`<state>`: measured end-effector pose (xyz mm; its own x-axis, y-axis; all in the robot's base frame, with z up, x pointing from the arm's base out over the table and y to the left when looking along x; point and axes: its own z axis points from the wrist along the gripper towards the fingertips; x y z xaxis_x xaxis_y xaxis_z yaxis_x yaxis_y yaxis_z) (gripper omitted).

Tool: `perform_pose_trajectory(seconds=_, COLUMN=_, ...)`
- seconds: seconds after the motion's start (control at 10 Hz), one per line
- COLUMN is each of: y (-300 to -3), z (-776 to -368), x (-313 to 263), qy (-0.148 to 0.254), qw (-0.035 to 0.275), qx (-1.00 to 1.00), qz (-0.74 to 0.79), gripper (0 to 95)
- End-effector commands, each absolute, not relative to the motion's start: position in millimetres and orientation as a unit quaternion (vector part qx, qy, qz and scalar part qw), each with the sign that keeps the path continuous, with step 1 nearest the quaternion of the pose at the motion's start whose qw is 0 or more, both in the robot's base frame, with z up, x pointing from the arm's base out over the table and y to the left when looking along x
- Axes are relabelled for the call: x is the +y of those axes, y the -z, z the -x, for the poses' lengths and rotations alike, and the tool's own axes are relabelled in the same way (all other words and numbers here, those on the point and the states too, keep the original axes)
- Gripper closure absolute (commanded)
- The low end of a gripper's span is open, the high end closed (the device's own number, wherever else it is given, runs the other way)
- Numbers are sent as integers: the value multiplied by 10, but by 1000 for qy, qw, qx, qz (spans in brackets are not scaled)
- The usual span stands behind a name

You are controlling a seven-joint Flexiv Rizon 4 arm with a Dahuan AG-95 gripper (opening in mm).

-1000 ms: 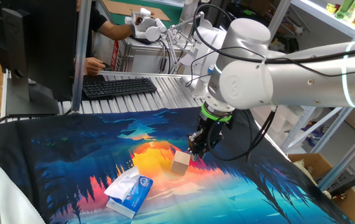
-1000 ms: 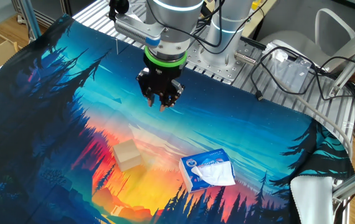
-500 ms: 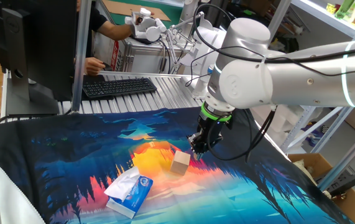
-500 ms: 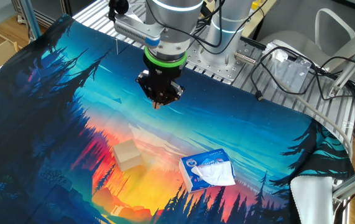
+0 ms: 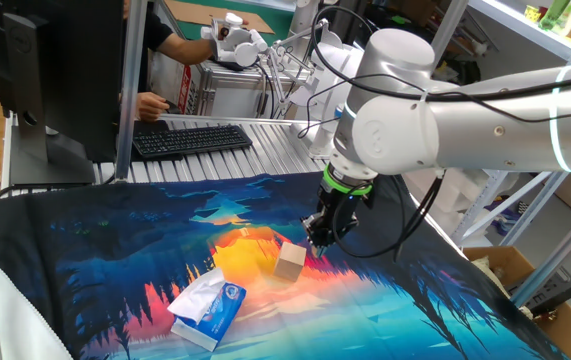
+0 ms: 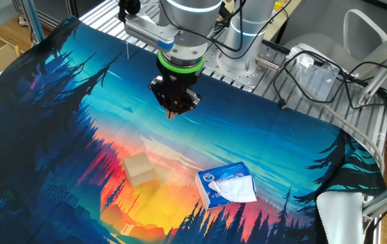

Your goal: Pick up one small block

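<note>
The small block (image 5: 291,262) (image 6: 139,167) lies flat on the printed cloth (image 5: 115,240) (image 6: 64,102) that covers the table, on the orange and yellow patch of the sunset picture. It is a plain light-tan wooden cube resting on one face, untouched by anything.

The gripper (image 5: 318,236) (image 6: 173,112) hangs from the arm (image 5: 485,120) above the cloth, pointing downward. Its fingers are drawn together at the tips with nothing between them; it carries no object.

Relation of block to gripper: in one fixed view the block sits just below and slightly to the left of the fingertips, appearing close to them. The other fixed view shows a clear gap: the gripper stands over the blue part of the cloth, nearer the arm's base, while the block lies apart from it, further out toward the front edge. The two are not in contact.

A white-and-blue tissue pack (image 5: 208,308) (image 6: 226,186) lies on the cloth beside the block, apart from it, with tissue standing out of its top.

A black keyboard (image 5: 191,139) rests on the metal surface behind the cloth.
</note>
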<state>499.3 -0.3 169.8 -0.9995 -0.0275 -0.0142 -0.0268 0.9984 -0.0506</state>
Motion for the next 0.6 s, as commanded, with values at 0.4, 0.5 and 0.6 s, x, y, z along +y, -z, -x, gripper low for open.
perform_pose_trajectory(seconds=0.4, y=-1721, z=-5045, x=-7, qy=21, qw=2, qx=999, qz=-29, gripper=950)
perform_pose_trajectory(seconds=0.5, y=-1743, z=-5095, x=-21, qy=21, qw=-2, qx=999, qz=-37, gripper=950)
perform_pose_trajectory(seconds=0.6, y=-1760, z=-5138, x=-35, qy=20, qw=-6, qx=999, qz=-48, gripper=950)
